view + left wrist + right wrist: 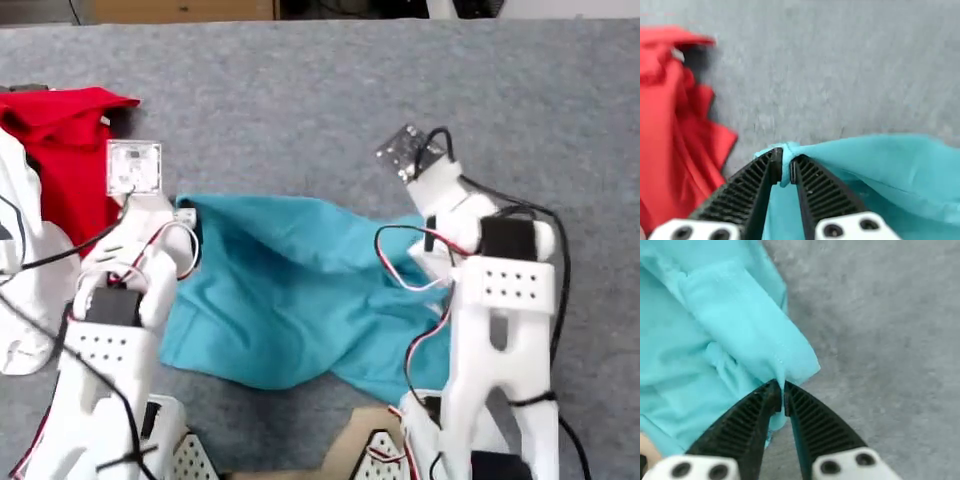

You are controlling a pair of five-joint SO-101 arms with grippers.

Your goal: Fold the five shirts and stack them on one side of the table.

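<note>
Spanning the table point(400, 80) side to side, the teal shirt point(300, 290) is held at both ends — left tool point(786, 162) pinching its left corner, right tool point(781, 392) pinching a right-hand hem.

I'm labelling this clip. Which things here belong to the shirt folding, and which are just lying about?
Job in hand: teal shirt, pinched by the left gripper and the right gripper; red shirt; white shirt.
Lying about: tan board between the arm bases.
</note>
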